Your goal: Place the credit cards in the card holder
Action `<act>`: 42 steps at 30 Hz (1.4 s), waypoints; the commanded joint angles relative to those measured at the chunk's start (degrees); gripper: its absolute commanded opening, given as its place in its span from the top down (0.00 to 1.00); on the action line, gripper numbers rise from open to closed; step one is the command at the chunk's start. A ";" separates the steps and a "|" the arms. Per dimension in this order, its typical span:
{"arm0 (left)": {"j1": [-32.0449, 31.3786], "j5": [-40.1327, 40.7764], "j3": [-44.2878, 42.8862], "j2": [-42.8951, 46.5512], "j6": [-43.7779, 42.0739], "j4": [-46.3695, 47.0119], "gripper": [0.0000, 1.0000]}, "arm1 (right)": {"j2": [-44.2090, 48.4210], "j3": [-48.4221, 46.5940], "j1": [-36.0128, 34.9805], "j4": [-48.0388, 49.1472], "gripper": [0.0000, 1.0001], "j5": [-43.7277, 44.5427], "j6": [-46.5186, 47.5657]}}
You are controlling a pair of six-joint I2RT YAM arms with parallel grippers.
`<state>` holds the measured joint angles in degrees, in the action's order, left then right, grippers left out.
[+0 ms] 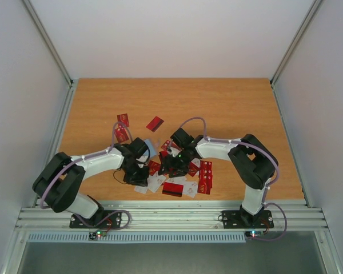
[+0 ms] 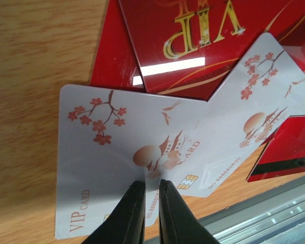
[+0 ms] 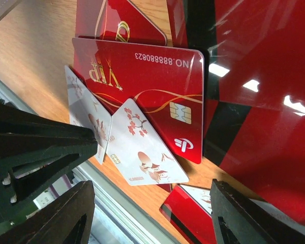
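Left end effector (image 2: 151, 185) is down low, jaws nearly together, tips on the near edge of a white blossom-printed credit card (image 2: 117, 152). Pinched or not, cannot tell. Right end effector (image 3: 152, 190) is partly open, released, over a red VIP card (image 3: 142, 86). The credit cards (image 1: 172, 188) litter the desk (image 1: 228, 108) between both arms.
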<state>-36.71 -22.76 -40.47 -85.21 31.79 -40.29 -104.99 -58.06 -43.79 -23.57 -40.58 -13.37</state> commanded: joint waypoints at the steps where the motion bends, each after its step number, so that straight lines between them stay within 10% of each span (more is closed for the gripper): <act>1: -0.38 3.62 2.51 -3.09 1.39 2.54 0.89 | -1.87 -2.03 -0.50 0.92 0.37 -0.90 1.96; 18: -0.38 3.79 2.79 -6.98 1.43 3.71 0.91 | -4.09 1.54 -1.91 14.80 0.38 -11.15 -2.91; 30: -0.32 3.59 2.64 -7.09 1.45 4.09 0.91 | -4.39 4.69 -1.91 26.49 0.72 -14.86 -8.54; 42: -0.35 2.32 3.32 -6.34 1.07 7.29 0.91 | -5.29 8.60 -1.91 38.83 0.79 -20.04 -13.33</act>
<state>-36.58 -26.92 -40.84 -88.18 32.86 -40.51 -108.95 -50.17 -44.14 8.95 -53.52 -24.32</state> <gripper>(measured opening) 0.087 0.216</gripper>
